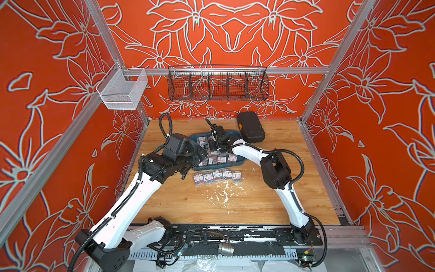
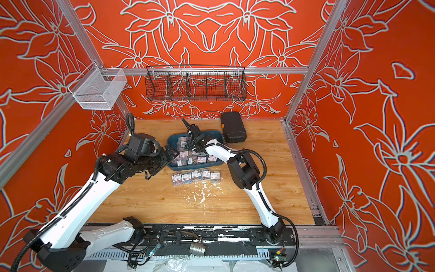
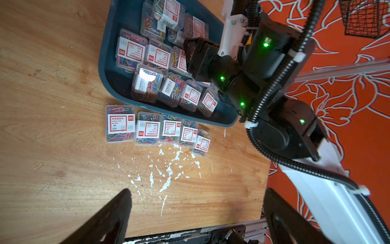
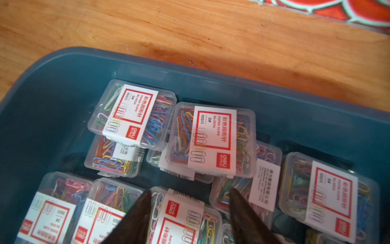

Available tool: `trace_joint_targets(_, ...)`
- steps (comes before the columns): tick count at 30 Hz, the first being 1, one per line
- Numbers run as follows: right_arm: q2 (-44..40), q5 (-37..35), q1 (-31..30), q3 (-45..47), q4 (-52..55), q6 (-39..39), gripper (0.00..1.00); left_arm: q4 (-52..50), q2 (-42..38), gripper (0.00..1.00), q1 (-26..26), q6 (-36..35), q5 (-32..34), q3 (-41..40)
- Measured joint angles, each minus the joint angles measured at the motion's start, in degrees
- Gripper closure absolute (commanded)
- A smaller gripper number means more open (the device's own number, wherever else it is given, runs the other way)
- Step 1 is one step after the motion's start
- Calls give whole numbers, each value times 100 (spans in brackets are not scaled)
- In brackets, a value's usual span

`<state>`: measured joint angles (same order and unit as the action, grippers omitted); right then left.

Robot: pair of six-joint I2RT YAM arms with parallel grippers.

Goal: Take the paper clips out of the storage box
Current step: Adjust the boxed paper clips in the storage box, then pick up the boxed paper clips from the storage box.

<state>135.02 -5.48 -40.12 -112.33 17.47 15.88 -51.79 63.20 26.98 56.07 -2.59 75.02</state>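
Paper clips (image 4: 181,211) lie directly under the right end effector (image 4: 190,192), inside the storage box (image 4: 63,69). Its fingers straddle one of them, though I cannot tell if they grip it. Left end effector (image 3: 197,191) gapes empty above the counter (image 3: 63,147).

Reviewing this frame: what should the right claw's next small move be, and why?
Probably close the right claw onto the paper clip box between its fingers: it hangs inside the storage box straddling that box, and I can't tell if it grips yet.
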Motion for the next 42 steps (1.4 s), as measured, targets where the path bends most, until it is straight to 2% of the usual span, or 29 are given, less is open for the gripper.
trace_joint_targets(3,46,-57,22,-111,50,-46,40,7,15,3,13,-7,11,13)
trace_joint_targets(10,39,-9,149,70,-273,-260,39,142,361,2,13,-83,118,74)
trace_joint_targets(21,-9,925,732,426,-758,-402,28,710,994,2,13,-236,533,199)
trace_joint_targets(25,-9,1292,811,439,-839,-409,31,1292,1484,2,-9,-629,706,199)
trace_joint_targets(28,-133,1606,883,780,-1237,-319,31,1657,2033,1,-162,-944,782,245)
trace_joint_targets(30,-286,1954,986,1154,-1545,-179,31,1840,2509,4,-339,-1156,756,396)
trace_joint_targets(33,-531,2258,1224,1665,-1945,-11,31,2013,3362,5,-538,-1488,706,903)
trace_joint_targets(36,-835,2277,1403,2159,-2356,22,33,1985,4310,6,-577,-1764,719,1788)
trace_joint_targets(42,-1523,1873,1526,3187,-3182,-2,34,1451,6306,10,-546,-2164,1001,4098)
